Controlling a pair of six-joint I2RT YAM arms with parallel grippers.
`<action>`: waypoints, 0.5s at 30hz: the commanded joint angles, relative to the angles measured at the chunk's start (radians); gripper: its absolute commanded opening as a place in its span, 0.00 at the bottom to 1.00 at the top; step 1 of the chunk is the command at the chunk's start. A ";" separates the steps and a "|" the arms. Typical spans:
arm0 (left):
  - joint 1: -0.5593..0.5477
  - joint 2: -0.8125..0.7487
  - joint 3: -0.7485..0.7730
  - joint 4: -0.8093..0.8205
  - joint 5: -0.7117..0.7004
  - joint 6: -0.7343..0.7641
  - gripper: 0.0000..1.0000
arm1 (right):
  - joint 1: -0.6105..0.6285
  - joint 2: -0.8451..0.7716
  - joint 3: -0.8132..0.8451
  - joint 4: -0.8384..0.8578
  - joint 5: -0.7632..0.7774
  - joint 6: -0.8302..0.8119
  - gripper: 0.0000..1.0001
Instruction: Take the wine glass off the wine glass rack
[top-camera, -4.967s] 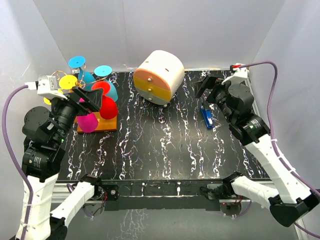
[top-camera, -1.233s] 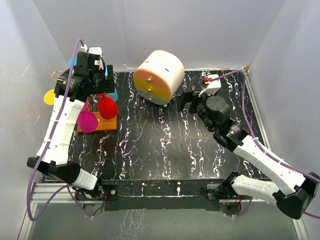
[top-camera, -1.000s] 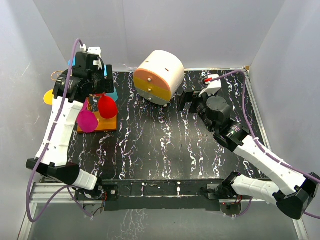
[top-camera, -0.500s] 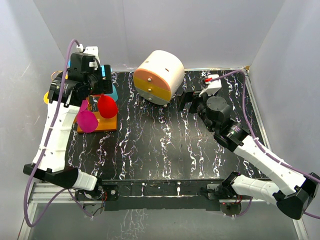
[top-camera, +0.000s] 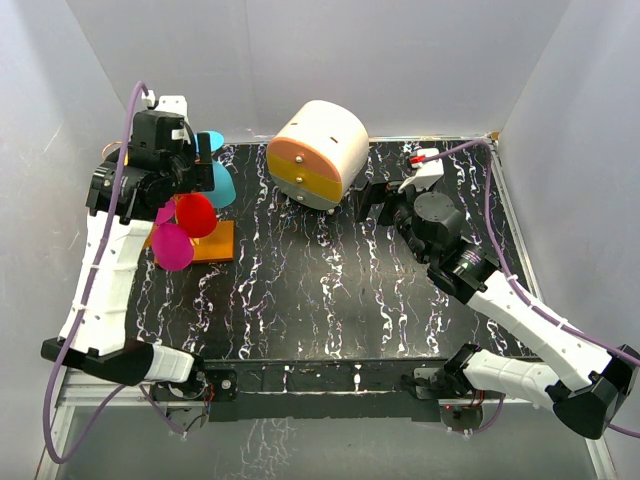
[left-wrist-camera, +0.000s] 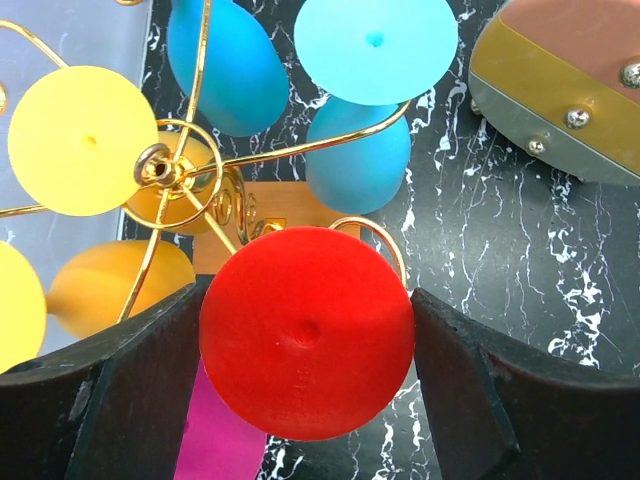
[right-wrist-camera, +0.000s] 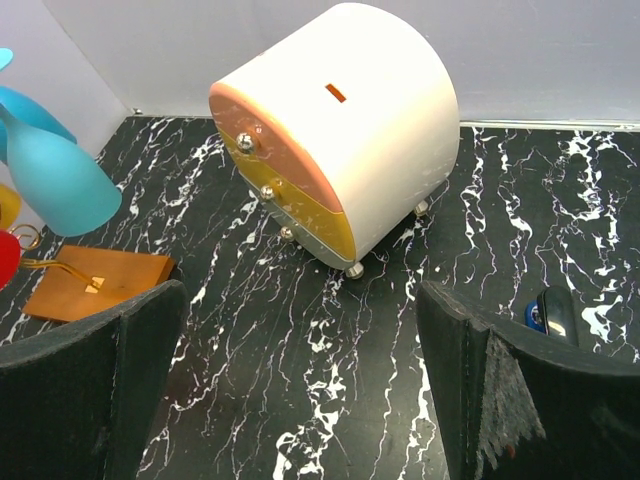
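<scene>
The left arm (top-camera: 105, 270) and right arm (top-camera: 520, 315) have white links, black joints and purple cables (top-camera: 462, 146); their bases sit at the table's (top-camera: 330, 290) near edge.

The wine glass (left-wrist-camera: 305, 345) is red (rack (left-wrist-camera: 160, 168) gold).

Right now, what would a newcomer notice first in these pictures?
The gold wire rack at far left, hung with bright glasses. The left gripper holds a red wine glass by its foot. A round white-and-orange drawer box stands at the back, in the middle.
</scene>
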 joint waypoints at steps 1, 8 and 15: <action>-0.004 -0.040 -0.004 0.044 -0.075 0.018 0.62 | -0.003 -0.004 -0.001 0.073 0.000 0.013 0.98; -0.003 0.057 0.052 0.091 -0.086 -0.001 0.63 | -0.003 -0.011 -0.004 0.067 -0.006 0.024 0.98; -0.001 0.125 0.136 0.125 0.032 -0.034 0.63 | -0.003 -0.016 -0.019 0.059 -0.030 0.053 0.98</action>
